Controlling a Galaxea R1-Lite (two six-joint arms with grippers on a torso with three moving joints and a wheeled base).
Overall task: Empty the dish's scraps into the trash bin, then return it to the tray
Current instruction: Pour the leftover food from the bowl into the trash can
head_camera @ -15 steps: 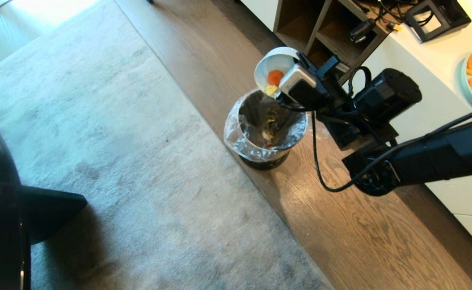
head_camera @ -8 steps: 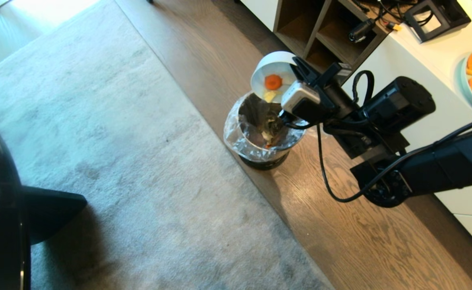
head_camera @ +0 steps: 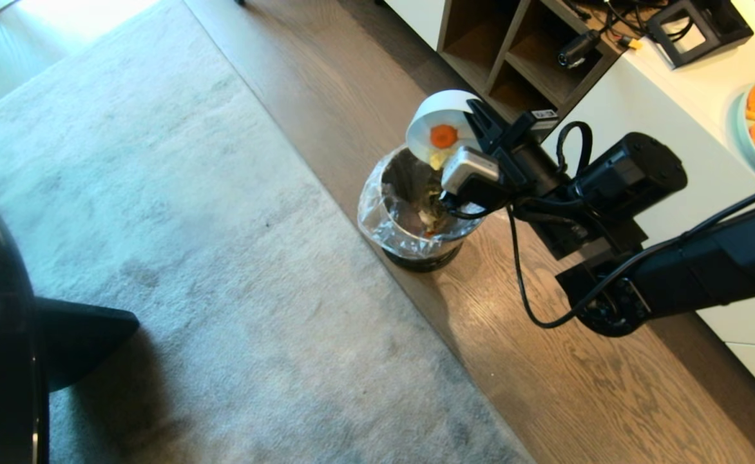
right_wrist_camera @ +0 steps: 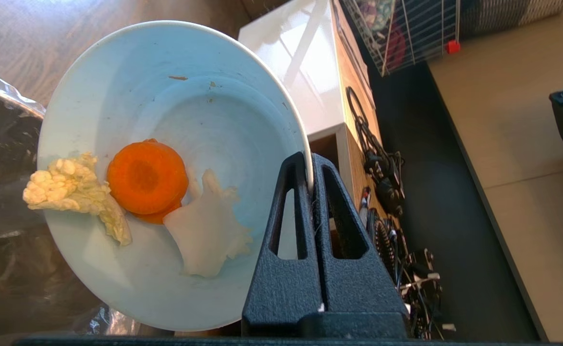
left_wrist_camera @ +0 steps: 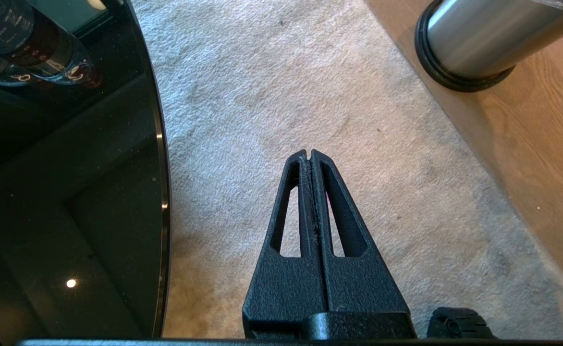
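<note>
right gripper (right_wrist_camera: 309, 166) clamped on dish (right_wrist_camera: 176, 168) rim | I see dish tipped steeply, mouth facing trash bin (head_camera: 416, 212) directly beneath | scraps (right_wrist_camera: 137, 197) cling near low edge | left gripper (left_wrist_camera: 310, 154) closed, parked

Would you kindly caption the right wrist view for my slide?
Right gripper tips the dish, scraps clinging, over the lined trash bin.

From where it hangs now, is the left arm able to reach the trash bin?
Probably yes. The left end effector hangs shut over the carpet beside the glass table, and nothing lies between it and the trash bin. But the right end effector already tips the bowl above it.
</note>
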